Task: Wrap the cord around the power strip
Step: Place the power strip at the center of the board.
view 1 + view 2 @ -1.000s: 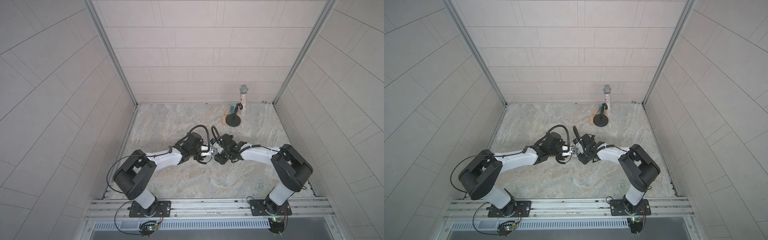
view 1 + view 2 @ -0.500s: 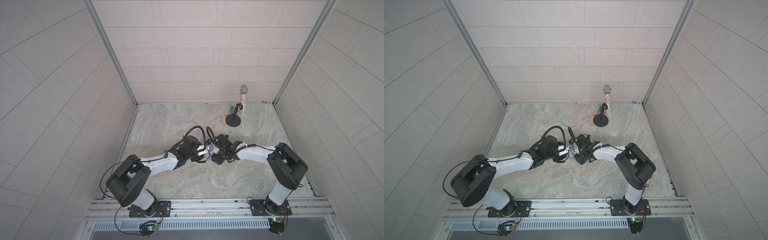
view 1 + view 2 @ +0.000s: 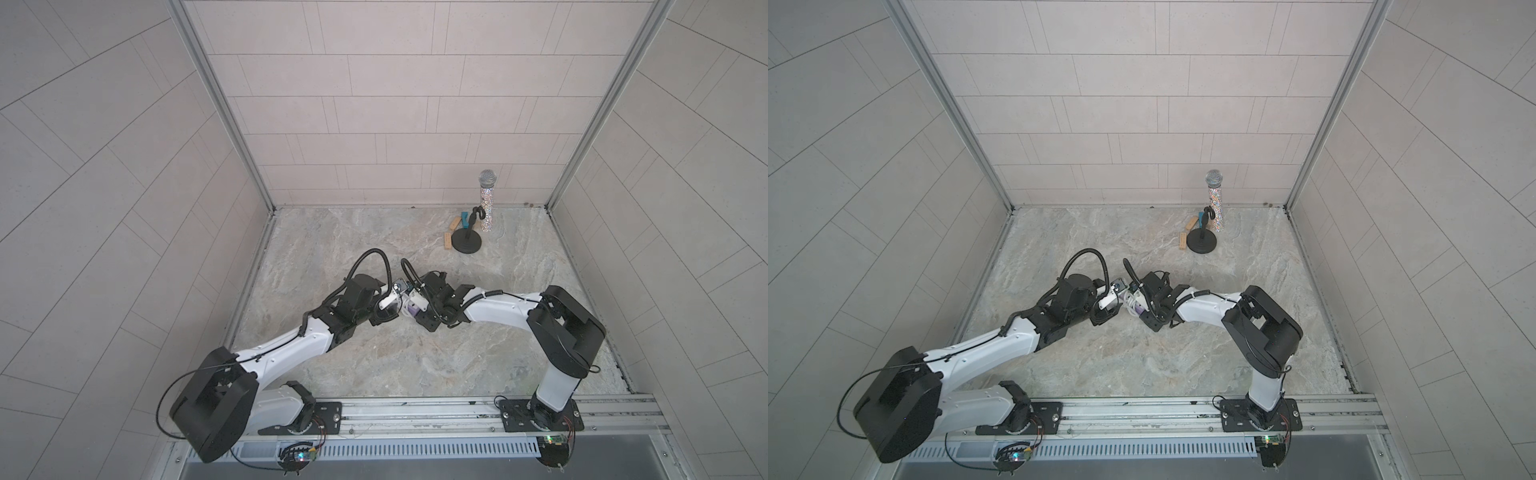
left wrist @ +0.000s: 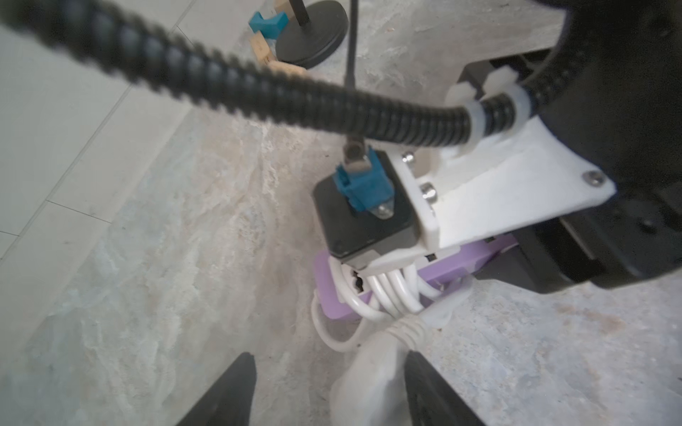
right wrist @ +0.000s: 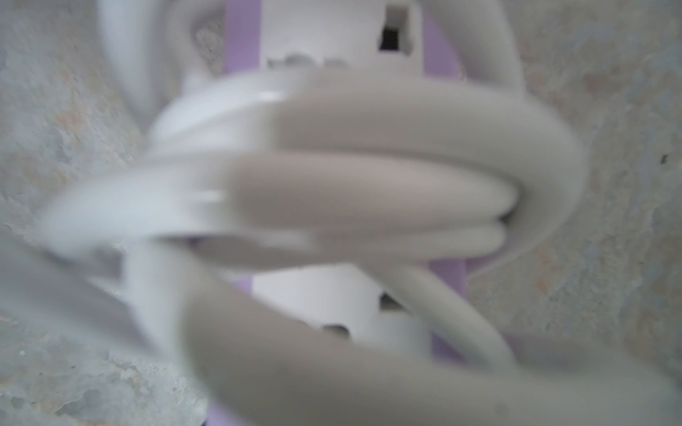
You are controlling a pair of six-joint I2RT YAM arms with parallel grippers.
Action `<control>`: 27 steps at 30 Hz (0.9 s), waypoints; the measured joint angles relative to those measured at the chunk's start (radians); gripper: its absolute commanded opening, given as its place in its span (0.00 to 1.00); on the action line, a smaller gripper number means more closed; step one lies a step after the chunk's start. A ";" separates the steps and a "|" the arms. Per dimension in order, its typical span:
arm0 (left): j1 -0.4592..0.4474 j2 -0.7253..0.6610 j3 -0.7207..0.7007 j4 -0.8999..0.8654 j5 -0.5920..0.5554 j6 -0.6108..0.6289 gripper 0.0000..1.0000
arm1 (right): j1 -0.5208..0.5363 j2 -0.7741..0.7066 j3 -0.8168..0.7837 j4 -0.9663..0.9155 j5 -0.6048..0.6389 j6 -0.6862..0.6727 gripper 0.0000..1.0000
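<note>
left jaws gape around the white plug (image 4: 369, 372), so thin white cord (image 4: 395, 291) may uncoil off the lavender rectangular power strip (image 4: 457, 263) right jaws clench.

Power strip (image 3: 412, 309): I see it a little below mid-height in both top views, just right of frame centre in the left one and just left of it in the right one. It is a small lavender bar with a white socket face. In the left wrist view the cord (image 4: 391, 291), thin and white, is wound crosswise around the bar in several tight turns side by side. One slack loop hangs off the bar's end. The white plug (image 4: 372, 372) lies just beside that wrapped end. The right wrist view is blurred, but the turns cross the socket face.
</note>
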 measured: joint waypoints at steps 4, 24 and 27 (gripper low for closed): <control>0.048 -0.021 0.000 0.016 0.001 -0.084 0.80 | 0.010 0.000 0.002 0.000 0.016 -0.013 0.15; 0.217 0.113 0.102 -0.035 0.147 -0.238 0.77 | 0.071 0.011 0.016 0.038 -0.006 -0.332 0.21; 0.222 0.135 0.126 -0.071 0.183 -0.237 0.76 | 0.071 0.018 0.019 0.048 -0.024 -0.389 0.27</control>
